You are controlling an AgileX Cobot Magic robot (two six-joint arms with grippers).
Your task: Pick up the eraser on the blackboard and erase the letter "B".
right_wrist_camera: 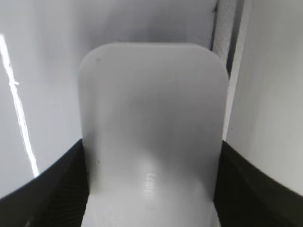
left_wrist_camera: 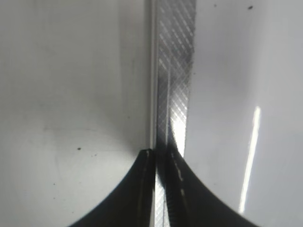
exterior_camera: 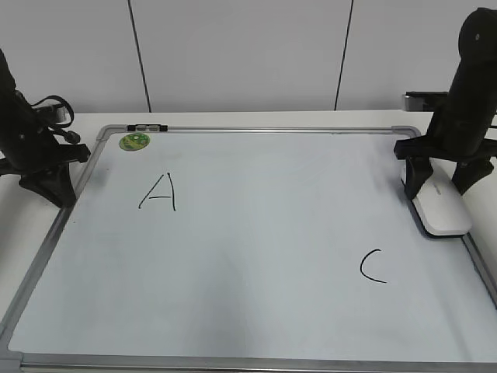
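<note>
Right wrist view: we are seeing our right claw [right_wrist_camera: 151, 189] straddling the eraser [right_wrist_camera: 151, 123], fingers flanking both long sides; whether they are pressing it we cannot tell. We are risking dragging it off the blackboard [exterior_camera: 256, 264] edge just beside us. No letter "B" is showing anywhere.

letter A [exterior_camera: 159, 192]: black marker, upper left area
letter C [exterior_camera: 373, 266]: black marker, lower right area
clip [exterior_camera: 147, 127]: black-and-white, top edge near left corner
bench [exterior_camera: 256, 119]: white
wall [exterior_camera: 241, 54]: grey panels, dark seams
</note>
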